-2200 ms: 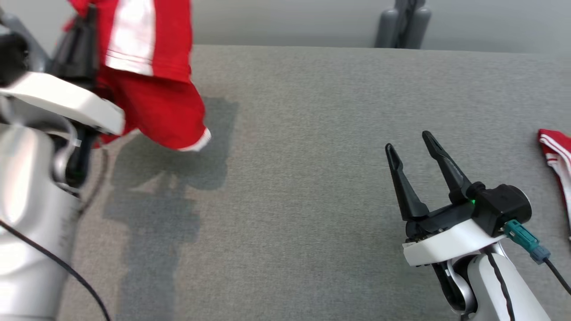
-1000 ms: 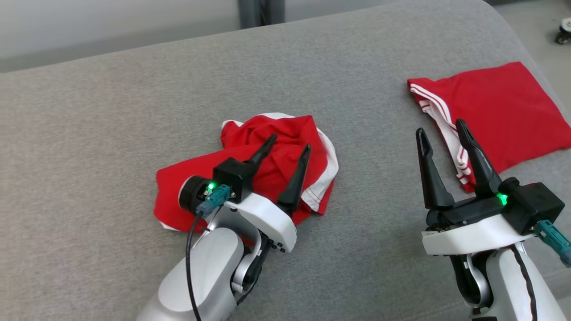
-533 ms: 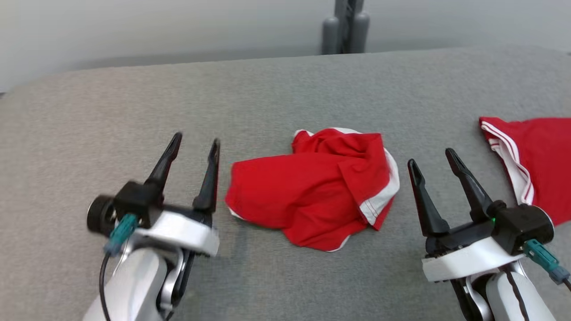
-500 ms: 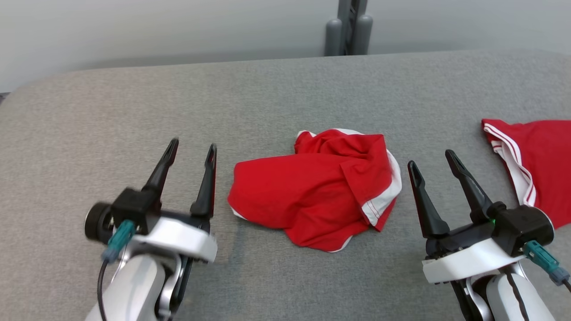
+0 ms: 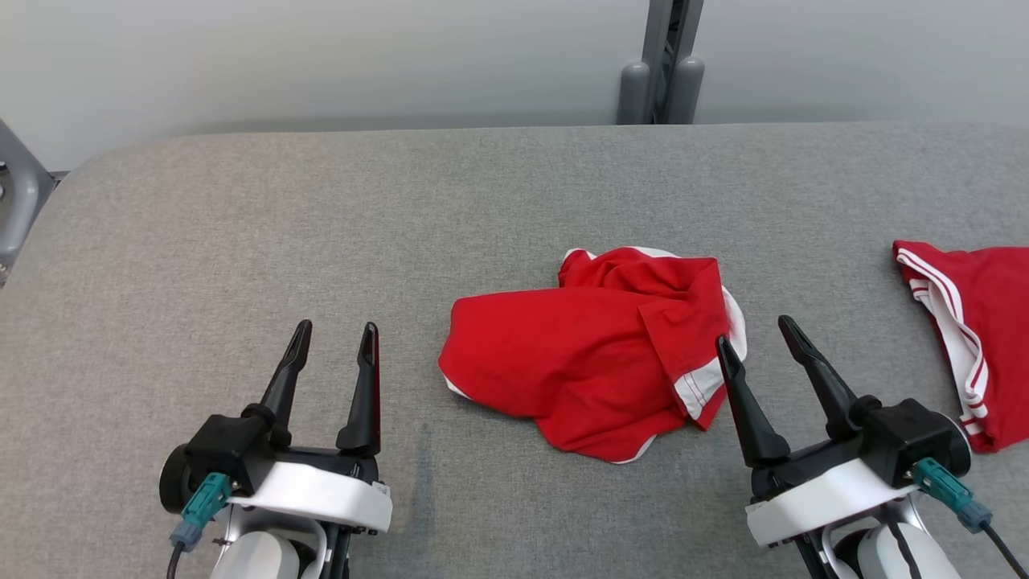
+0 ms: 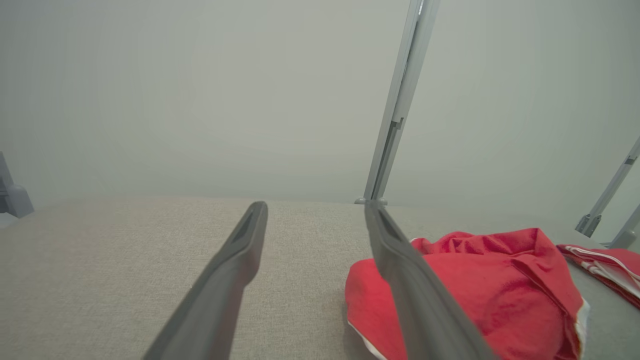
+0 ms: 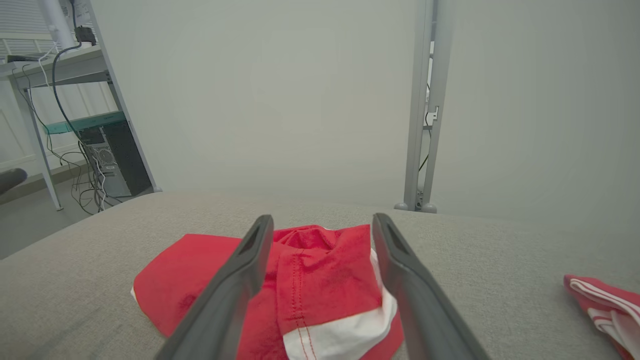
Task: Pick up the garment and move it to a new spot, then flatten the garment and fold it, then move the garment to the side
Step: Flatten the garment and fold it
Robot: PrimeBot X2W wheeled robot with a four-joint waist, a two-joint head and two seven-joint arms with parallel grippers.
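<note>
Garment, red with white trim, lies crumpled in a heap near the middle of the grey table; nothing holds it. Left gripper hovers well above the table at near left, fingers spread and empty, off to the garment's left with bare table between. Right gripper sits at near right, fingers spread too, empty. In the head view its left fingertip overlaps the garment's white-trimmed right edge; cannot tell if it touches. In the right wrist view the heap lies just ahead, seen between and past both fingers, stitched hem and white band nearest. In the left wrist view the heap lies right of the right-hand finger. Second garment, red with white stripes along one edge, lies flat at the table's far right, apart from the heap. Grey post stands behind the far edge. A desk with hanging cables shows in the background of the right wrist view.
</note>
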